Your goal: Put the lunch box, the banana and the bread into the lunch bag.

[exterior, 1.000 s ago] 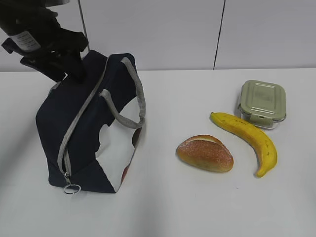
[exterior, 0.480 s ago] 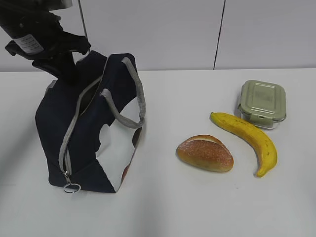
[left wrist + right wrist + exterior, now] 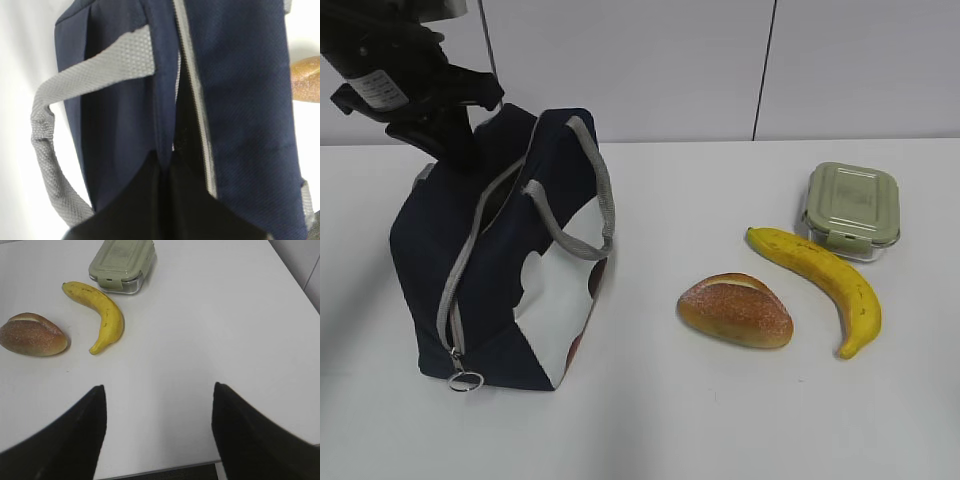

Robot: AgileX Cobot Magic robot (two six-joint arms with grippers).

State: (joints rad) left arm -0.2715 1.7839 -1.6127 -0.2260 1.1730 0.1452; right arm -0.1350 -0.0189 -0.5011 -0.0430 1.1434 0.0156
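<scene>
Left hand [image 3: 455,140] pinches the bag [image 3: 500,260] rim – likely to keep it open. Right hand [image 3: 159,405] spread, empty – food on the bench [image 3: 720,420].

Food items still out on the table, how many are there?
2: the bread lies right of the lunch bag, and the banana lies between the bread and the lunch box. Others may hide inside the bag.

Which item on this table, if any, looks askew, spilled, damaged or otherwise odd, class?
Only the lunch bag stands out: it leans, and its zipper gapes near the top where the left gripper pinches the fabric. The bread, banana and lunch box lie intact on the table, nothing spilled.
</scene>
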